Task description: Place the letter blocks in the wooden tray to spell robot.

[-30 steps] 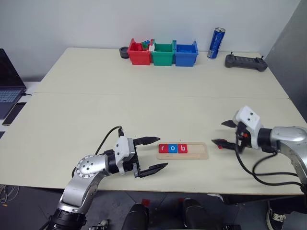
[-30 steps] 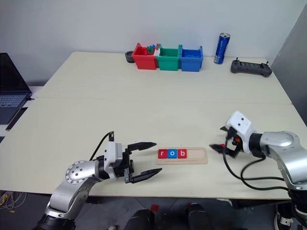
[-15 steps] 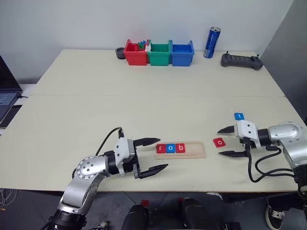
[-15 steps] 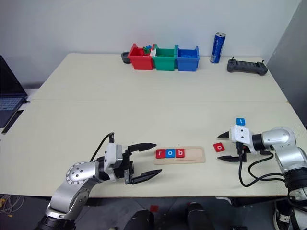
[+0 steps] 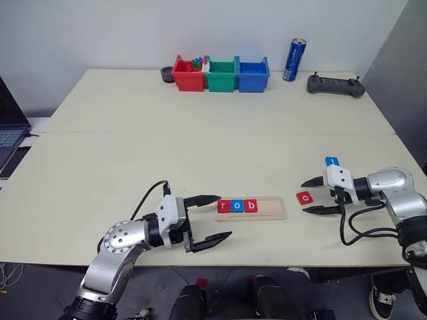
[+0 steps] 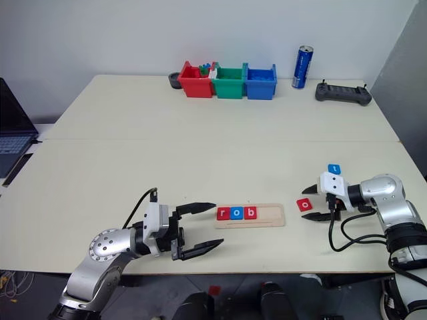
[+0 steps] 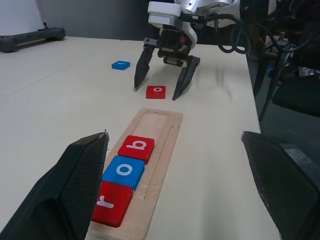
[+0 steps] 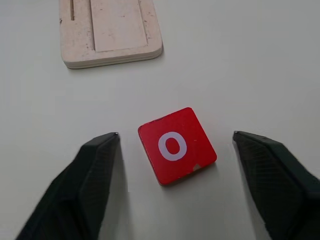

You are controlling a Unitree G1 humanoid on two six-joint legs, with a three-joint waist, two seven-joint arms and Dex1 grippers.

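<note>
Head view: long pale wooden tray [image 5: 251, 208] holds red r, blue o, red b tiles [image 5: 237, 206]; loose red square o tile [image 5: 304, 197] just right of tray, blue t tile [image 5: 331, 161] beyond it. L gripper [image 5: 207, 217] left of tray, jaws wide, empty.
L wrist view: R gripper [image 7: 158, 84] straddles o tile.
R wrist view: fingers [image 8: 95, 160] apart, not touching tile.

You see a big pale table [image 5: 200, 133] by a plain white wall [image 5: 133, 27], with a laptop [image 5: 10, 130] at its side.
</note>
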